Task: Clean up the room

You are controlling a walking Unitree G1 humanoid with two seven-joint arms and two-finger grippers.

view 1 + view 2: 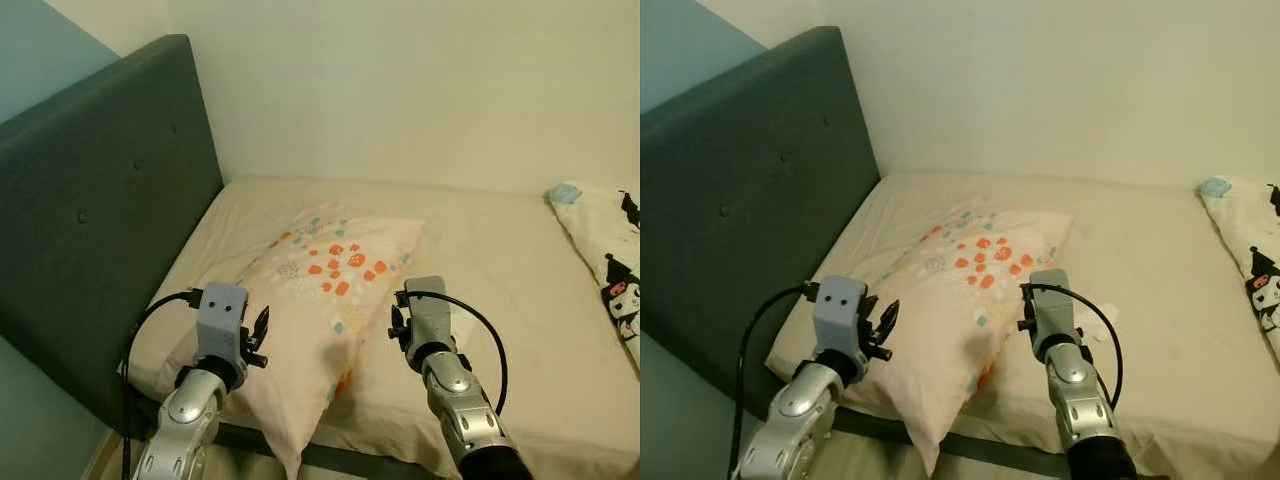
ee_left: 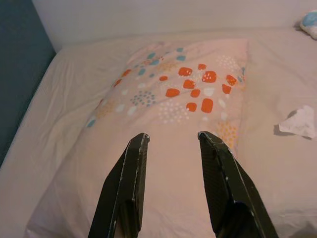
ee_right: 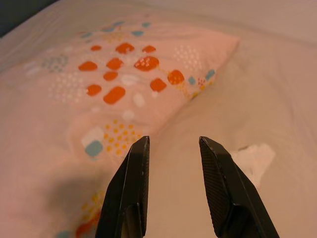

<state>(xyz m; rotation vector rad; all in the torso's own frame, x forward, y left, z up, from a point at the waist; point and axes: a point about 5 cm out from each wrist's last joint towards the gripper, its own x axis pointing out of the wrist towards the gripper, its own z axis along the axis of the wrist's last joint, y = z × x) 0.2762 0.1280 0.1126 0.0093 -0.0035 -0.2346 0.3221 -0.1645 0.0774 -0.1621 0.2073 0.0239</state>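
- A pale pink pillow printed with orange and blue spots point(image 1: 325, 300) lies slantwise on the cream-sheeted bed point(image 1: 500, 260), one end overhanging the bed's near edge, the other pointing toward the far wall.
- The left hand point(image 2: 171, 141) hovers over the pillow's near end, by the dark teal upholstered headboard point(image 1: 90, 220); its two black fingers stand apart, holding nothing.
- The right hand point(image 3: 171, 144) hangs above the pillow's right edge, fingers likewise spread and empty.
- A crumpled white tissue point(image 3: 255, 158) lies on the sheet just beside the right hand, close to the pillow.
- A white pillow with black cartoon figures point(image 1: 610, 250) sits at the bed's right edge.
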